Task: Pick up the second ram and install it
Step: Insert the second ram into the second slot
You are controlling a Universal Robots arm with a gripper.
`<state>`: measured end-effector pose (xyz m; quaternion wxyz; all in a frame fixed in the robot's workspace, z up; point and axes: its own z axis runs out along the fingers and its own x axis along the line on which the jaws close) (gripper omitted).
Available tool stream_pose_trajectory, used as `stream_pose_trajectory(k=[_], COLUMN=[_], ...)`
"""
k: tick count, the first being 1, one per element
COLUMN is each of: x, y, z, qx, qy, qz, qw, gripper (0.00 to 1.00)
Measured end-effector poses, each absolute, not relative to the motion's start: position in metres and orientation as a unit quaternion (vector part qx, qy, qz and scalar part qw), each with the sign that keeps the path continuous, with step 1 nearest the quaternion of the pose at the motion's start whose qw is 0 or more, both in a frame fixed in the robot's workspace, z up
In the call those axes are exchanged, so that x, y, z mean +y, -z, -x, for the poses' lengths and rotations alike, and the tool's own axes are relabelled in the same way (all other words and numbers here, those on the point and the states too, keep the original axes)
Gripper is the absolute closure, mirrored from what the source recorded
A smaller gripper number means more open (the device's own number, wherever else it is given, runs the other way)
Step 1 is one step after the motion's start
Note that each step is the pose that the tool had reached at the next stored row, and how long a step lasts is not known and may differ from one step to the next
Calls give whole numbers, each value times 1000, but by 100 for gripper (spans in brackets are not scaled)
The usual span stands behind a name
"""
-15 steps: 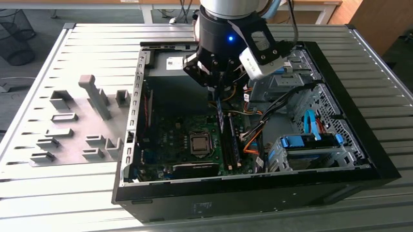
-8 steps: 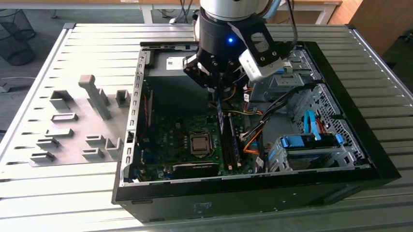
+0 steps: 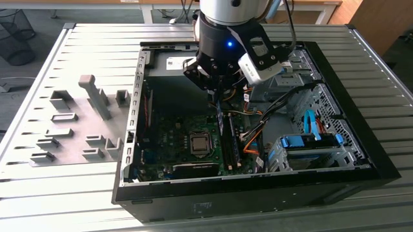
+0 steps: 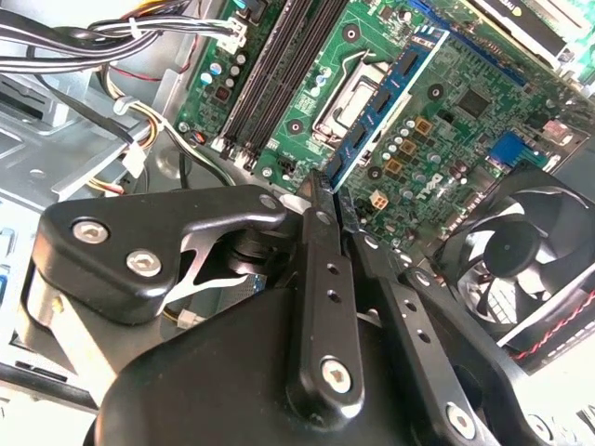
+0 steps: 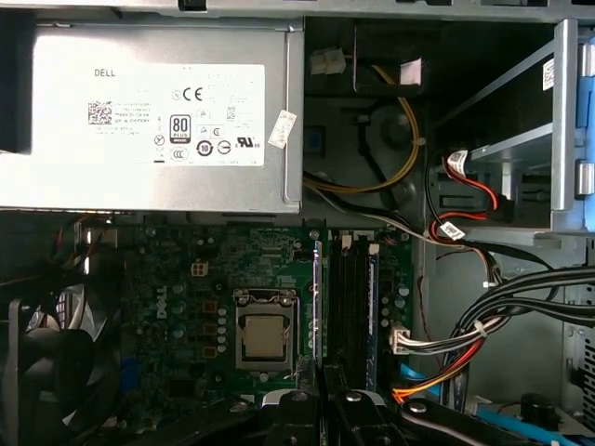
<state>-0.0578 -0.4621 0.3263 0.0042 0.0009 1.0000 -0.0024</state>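
Second ram (image 4: 381, 102) is sitting pinched in the claw (image 4: 327, 200), hanging inside the open computer case (image 3: 258, 198) over the motherboard (image 5: 186, 269). In the first wrist view it is showing edge-on as a thin bluish line between the processor socket (image 5: 265, 334) and the long black memory slots (image 5: 351, 297). It is running parallel to them.

Working down from the biggest thing: the ribbed worktop (image 3: 77, 193) is carrying the case, with grey holder blocks (image 3: 96, 96) standing on the exterior view's left, well apart from the case. Inside, the power supply (image 5: 149, 111) is lying along one wall, and a black fan (image 4: 521, 251) is sitting near the board's edge. Bundled cables (image 5: 502, 316) are trailing close beside the slots.

The claw's black fingers (image 4: 321, 279) are closing flat on the stick's two faces, gripping it near one end, so most of its length is jutting out past the fingertips. Whether its lower edge is touching a slot I cannot tell.

As for handling, the stick is looking light, thin and stiff, but brittle. It is probably safest taken by its flat faces or short ends, keeping clear of the contact edge. Held this far off centre, it is likely to tilt under any push. Seating it squarely is likely calling for even pressure along the top edge.
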Motion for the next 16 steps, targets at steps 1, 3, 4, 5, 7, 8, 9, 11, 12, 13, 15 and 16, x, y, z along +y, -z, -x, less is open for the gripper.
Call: stream_pose_trajectory(k=[1, 3, 4, 5, 7, 8, 9, 11, 12, 13, 15, 16], x=[-462, -462, -462, -462, -462, -462, -462, -462, -462, -462, -462, -462], y=[-326, -326, -325, -325, -325, -324, -324, -323, -323, -322, -321, -321], z=[58, 58, 58, 58, 58, 58, 58, 58, 58, 58, 58, 58], qx=[1000, 1000, 1000, 1000, 1000, 1000, 1000, 1000, 1000, 1000, 1000, 1000], qy=[2, 2, 2, 2, 2, 2, 2, 2, 2, 2, 2, 2], qz=[-1, -1, -1, -1, -1, -1, -1, -1, -1, -1, -1, -1], qw=[4, 4, 4, 4, 4, 4, 4, 4, 4, 4, 4, 4], gripper=[86, 86, 86, 86, 86, 86, 86, 86, 86, 86, 86, 86])
